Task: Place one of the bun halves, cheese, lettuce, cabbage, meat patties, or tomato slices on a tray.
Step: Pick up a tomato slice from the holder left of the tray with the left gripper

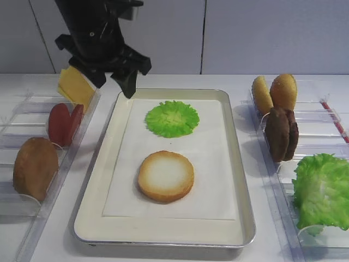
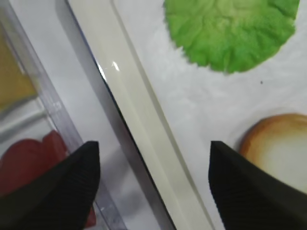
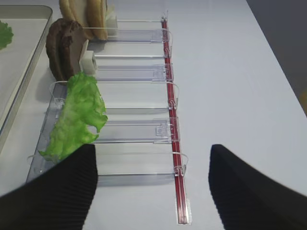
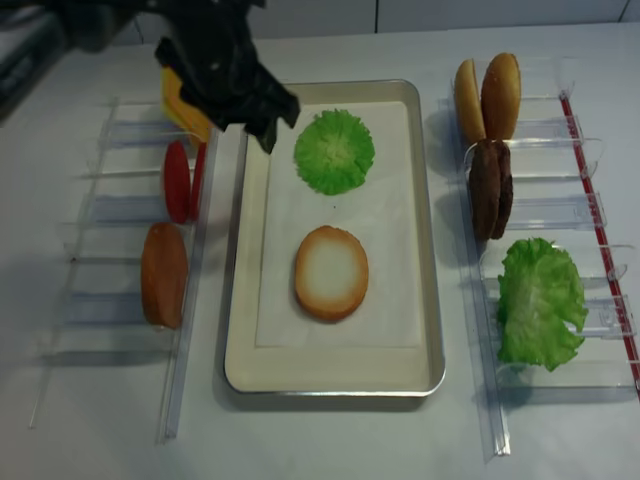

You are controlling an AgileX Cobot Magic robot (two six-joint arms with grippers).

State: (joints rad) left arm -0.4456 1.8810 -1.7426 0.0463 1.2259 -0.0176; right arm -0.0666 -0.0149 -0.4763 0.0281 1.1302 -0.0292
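The silver tray (image 1: 163, 241) holds a bun half (image 1: 166, 176), pale face up, and behind it a round frilly green leaf (image 1: 172, 118). My left gripper (image 1: 114, 82) hangs open and empty over the tray's back-left rim (image 2: 144, 124), between the leaf (image 2: 230, 28) and the left rack. That rack carries the cheese (image 1: 76, 87), tomato slices (image 1: 64, 123) and a bun half (image 1: 35, 168). The right rack has two bun halves (image 1: 275, 93), meat patties (image 1: 282, 134) and lettuce (image 1: 322, 191). My right gripper (image 3: 152, 153) shows only in its wrist view, open and empty, by the lettuce (image 3: 79, 117).
Clear plastic racks (image 4: 120, 210) (image 4: 590, 210) flank the tray on both sides. A red strip (image 3: 172, 143) runs along the right rack's outer edge. White table (image 3: 240, 72) lies beyond it.
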